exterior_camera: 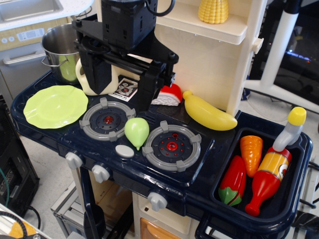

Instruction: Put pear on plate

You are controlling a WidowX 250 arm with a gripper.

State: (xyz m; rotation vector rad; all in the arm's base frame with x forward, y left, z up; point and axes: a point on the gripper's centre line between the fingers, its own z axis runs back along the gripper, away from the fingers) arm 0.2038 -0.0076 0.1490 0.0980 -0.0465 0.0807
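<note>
The light-green pear (136, 132) lies on the dark blue toy stove top, between the two grey burner rings, pointed end toward the front. The lime-green plate (56, 106) lies flat at the left end of the stove top, with nothing on it. My black gripper (124, 82) hangs above the back of the stove, behind the pear and to the right of the plate. Its jaws stand wide apart and hold nothing.
A metal pot (62, 47) stands at the back left. A yellow banana (209, 113) and a red-and-white toy (169, 94) lie behind the right burner (172, 145). The right bin (299, 149) holds a carrot (250, 152), a red pepper (233, 181) and a ketchup bottle (271, 169). A shelf wall rises behind.
</note>
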